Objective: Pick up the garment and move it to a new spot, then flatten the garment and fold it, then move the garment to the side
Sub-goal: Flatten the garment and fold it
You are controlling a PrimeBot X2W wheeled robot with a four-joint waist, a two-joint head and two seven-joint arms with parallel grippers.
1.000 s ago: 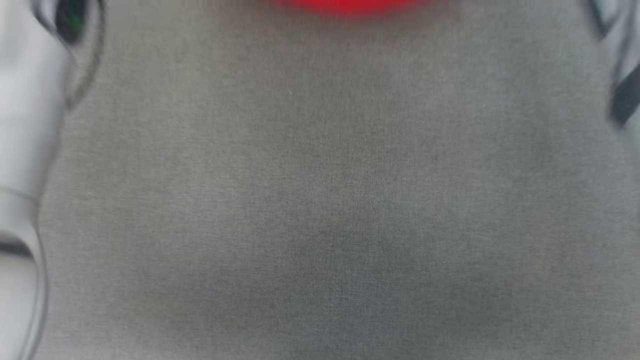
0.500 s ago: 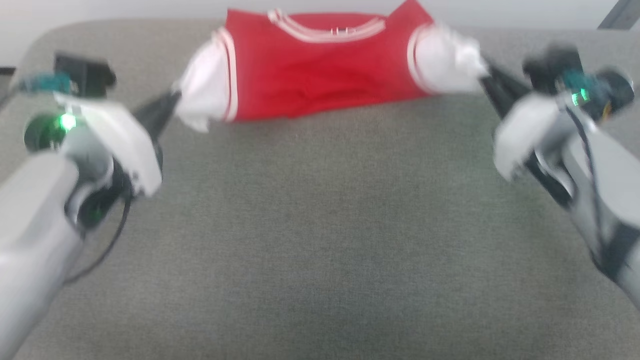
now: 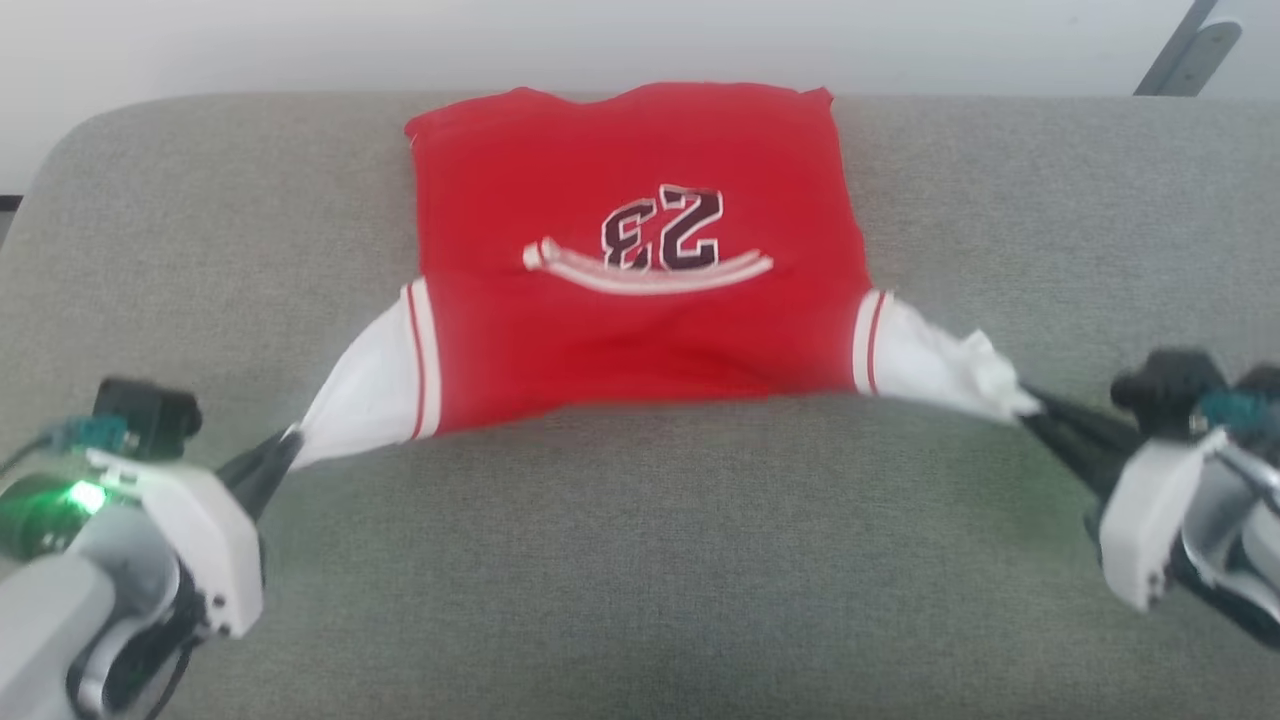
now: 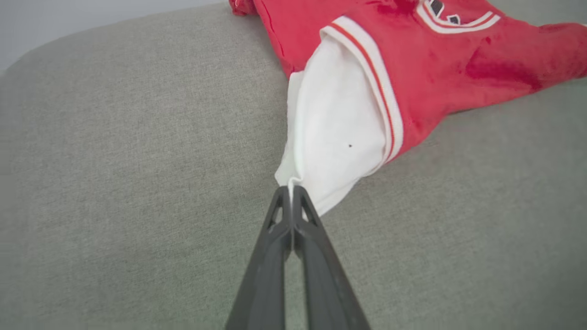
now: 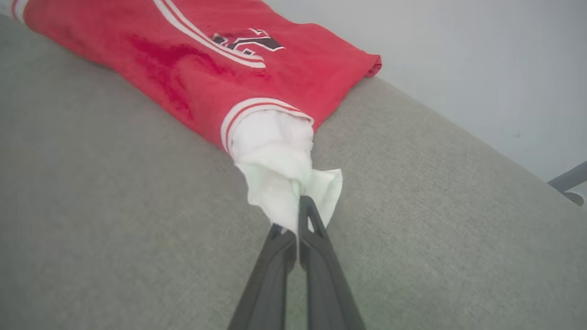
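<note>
Grey fabric-covered surface (image 3: 640, 560) against a pale wall (image 3: 600, 40), with the garment (image 3: 640, 330) lying across its far middle, a dark "23" (image 3: 662, 228) reading upside down just beyond the white striped collar trim (image 3: 645, 272). Left jaws pressed together, pinching the tip of the left white sleeve (image 3: 370, 385) at near left; right jaws likewise clamped on the bunched right white sleeve (image 3: 935, 365) at near right. Both sleeves stretch outward, taut, while the red body rests on the fabric.

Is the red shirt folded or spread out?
Spread out, not neatly flat: shirt lies open on the cushion, sleeves pulled sideways by left gripper and right gripper.
</note>
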